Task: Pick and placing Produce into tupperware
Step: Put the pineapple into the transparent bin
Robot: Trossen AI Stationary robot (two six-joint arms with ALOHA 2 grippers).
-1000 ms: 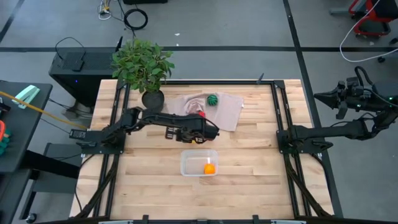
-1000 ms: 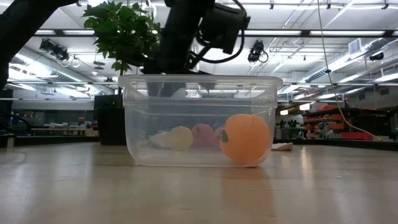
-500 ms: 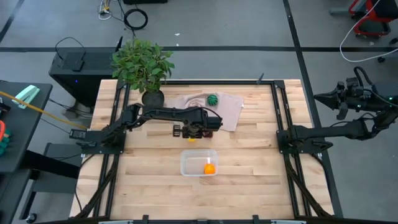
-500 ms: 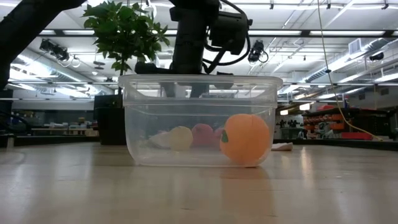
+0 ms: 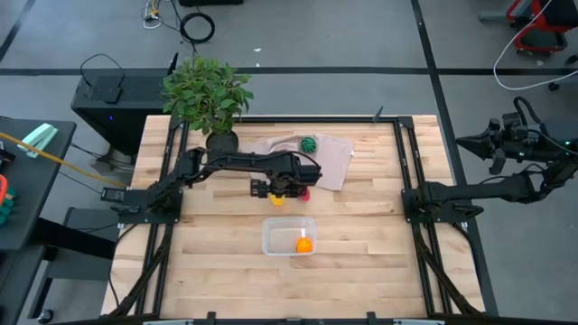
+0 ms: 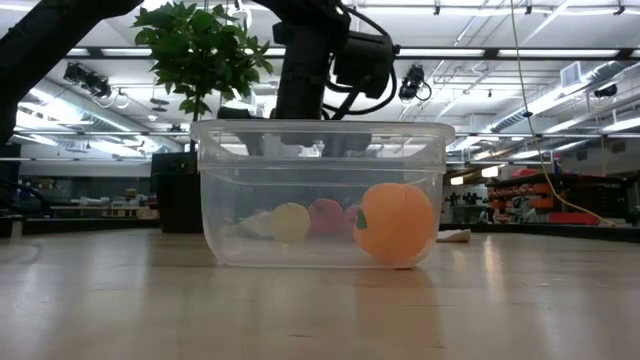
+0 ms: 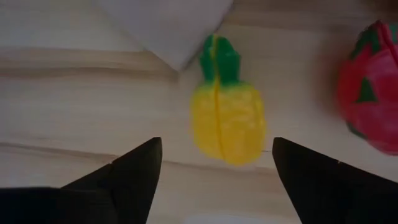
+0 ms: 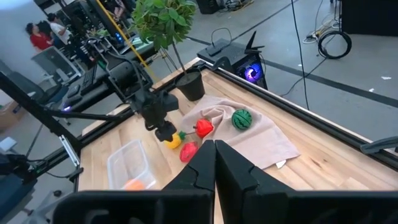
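One piece, the orange fruit (image 5: 304,243), lies in the tupperware (image 5: 275,236) at lower centre of the high view. The left gripper (image 7: 214,171) hangs wide open and empty over the yellow pineapple (image 7: 226,122) on the worktop (image 5: 361,262). Closing off-centre could squirt the pineapple sideways or nudge the red fruit (image 7: 370,87) just beside it; the right gripper (image 8: 214,158), shut and empty, waits off at the right.

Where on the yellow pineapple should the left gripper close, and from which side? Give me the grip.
Grip the yellow pineapple across its plump yellow body, not the narrow green crown. It lies flat on the table, so come straight down from above. The left gripper already hangs open over it, one finger to each side of the body. The red fruit lies close beside it, so keep that finger clear of it.
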